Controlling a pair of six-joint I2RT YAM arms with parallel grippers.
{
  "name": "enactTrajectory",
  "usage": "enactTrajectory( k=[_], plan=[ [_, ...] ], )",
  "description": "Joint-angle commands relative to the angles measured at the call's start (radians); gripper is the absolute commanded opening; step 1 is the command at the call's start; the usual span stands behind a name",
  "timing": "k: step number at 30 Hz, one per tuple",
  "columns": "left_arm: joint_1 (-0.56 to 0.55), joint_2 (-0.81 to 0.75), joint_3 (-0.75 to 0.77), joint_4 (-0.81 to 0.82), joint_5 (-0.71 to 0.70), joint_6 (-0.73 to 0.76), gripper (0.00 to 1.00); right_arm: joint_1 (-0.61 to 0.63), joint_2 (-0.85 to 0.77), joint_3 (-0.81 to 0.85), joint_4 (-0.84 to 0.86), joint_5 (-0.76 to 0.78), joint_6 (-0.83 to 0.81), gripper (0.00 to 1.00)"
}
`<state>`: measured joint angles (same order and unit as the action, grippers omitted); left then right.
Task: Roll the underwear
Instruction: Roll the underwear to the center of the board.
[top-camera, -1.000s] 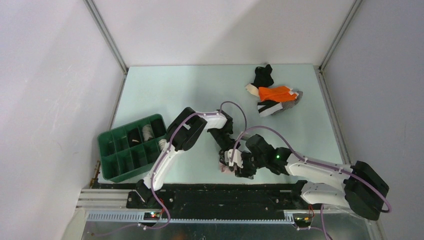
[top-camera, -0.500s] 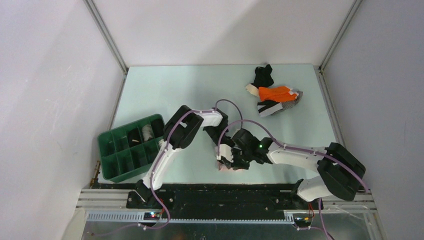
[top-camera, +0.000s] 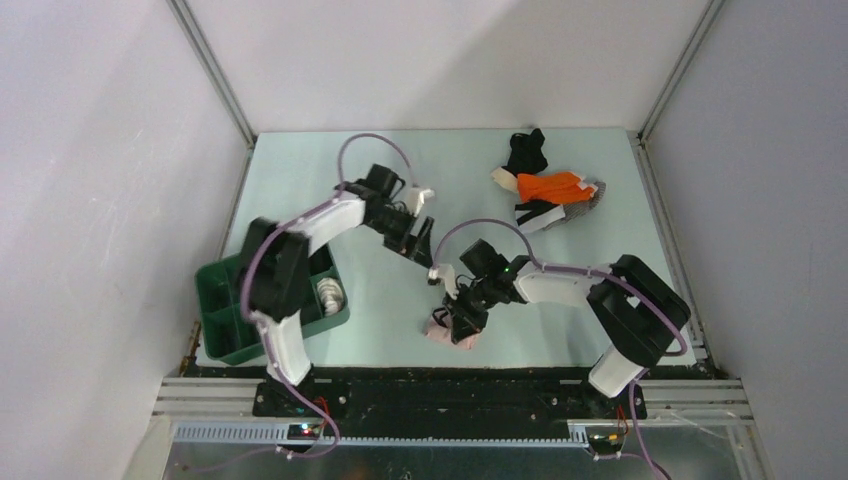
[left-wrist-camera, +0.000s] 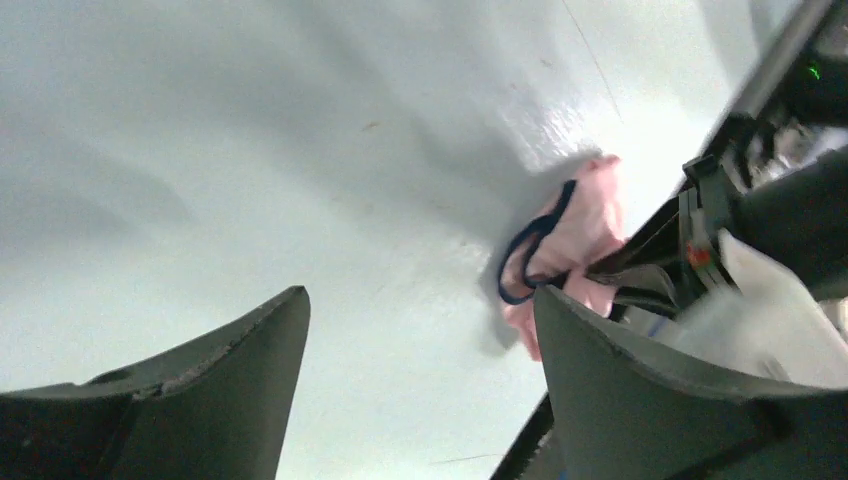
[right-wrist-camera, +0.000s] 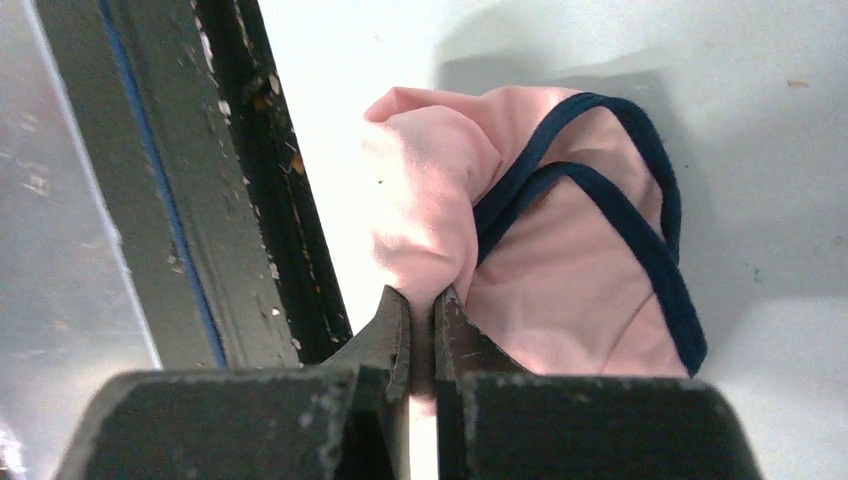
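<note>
At the near edge of the table (top-camera: 330, 180), just short of the black rail (right-wrist-camera: 260, 200), you have the pink underwear (right-wrist-camera: 560, 300) lying in a loose bundle, with its navy band looping across the outside. Your right gripper (right-wrist-camera: 422, 300) is closed tight on a thick fold at the bundle's rail-side edge; the fingers meet with only cloth between them. Your left gripper (left-wrist-camera: 418, 300) stands wide open and holds nothing. It hangs above bare table towards the middle, well apart from the garment and looking back at it. A heap of other garments (top-camera: 550, 190), orange, black and white, sits at the far right corner, untouched. The green tray (top-camera: 215, 350) sits at the near left, partly under the left arm. My reading is that you are mid-roll on the pink piece: it is gathered but not yet a tidy roll, since the band hangs slack and the free side is unsecured. The next move calls for a firm pinch while you turn the held fold over the rest of the cloth, away from the rail. The open left gripper should come in to pin the free side. Note the risk: the bundle lies so close to the rail that a pull towards you could drag it off the table surface.
</note>
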<state>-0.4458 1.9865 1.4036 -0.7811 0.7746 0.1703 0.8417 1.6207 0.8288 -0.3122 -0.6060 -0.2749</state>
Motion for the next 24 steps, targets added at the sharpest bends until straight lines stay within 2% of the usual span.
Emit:
enactTrajectory(
  k=[1,2,3,4,5,7,12,15,17,18,21,24],
  plan=[
    [0.036,-0.434,-0.263,0.475,-0.332,-0.232,0.87,-0.096,0.109,0.000,0.080,-0.131,0.131,0.00],
    [0.037,-0.496,-0.318,0.629,-0.369,-0.233,0.87,-0.114,0.137,-0.001,0.090,-0.165,0.153,0.00],
    [0.032,-0.605,-0.414,0.696,-0.382,-0.223,0.90,-0.149,0.150,-0.003,0.099,-0.176,0.168,0.00],
    [0.025,-0.647,-0.444,0.755,-0.409,-0.208,0.92,-0.166,0.171,-0.010,0.117,-0.195,0.198,0.00],
    [0.002,-0.701,-0.474,0.763,-0.421,-0.159,0.97,-0.192,0.180,-0.014,0.125,-0.205,0.210,0.00],
    [-0.052,-0.745,-0.493,0.721,-0.448,-0.046,0.99,-0.216,0.211,-0.023,0.140,-0.236,0.237,0.00],
    [-0.269,-0.829,-0.610,0.687,-0.508,0.337,1.00,-0.246,0.258,-0.053,0.169,-0.290,0.326,0.00],
    [-0.391,-0.900,-0.758,0.735,-0.537,0.522,0.99,-0.257,0.283,-0.066,0.181,-0.312,0.346,0.00],
    [-0.476,-0.934,-0.853,0.789,-0.520,0.675,0.98,-0.270,0.313,-0.062,0.189,-0.346,0.365,0.00],
    [-0.505,-0.942,-0.898,0.816,-0.509,0.742,0.93,-0.281,0.326,-0.055,0.181,-0.356,0.373,0.00],
    [-0.514,-0.912,-0.932,0.865,-0.386,0.869,0.81,-0.304,0.362,-0.038,0.160,-0.385,0.369,0.00],
    [-0.518,-0.839,-0.943,0.817,-0.295,1.047,0.72,-0.314,0.378,-0.036,0.168,-0.392,0.377,0.00]
  ],
)
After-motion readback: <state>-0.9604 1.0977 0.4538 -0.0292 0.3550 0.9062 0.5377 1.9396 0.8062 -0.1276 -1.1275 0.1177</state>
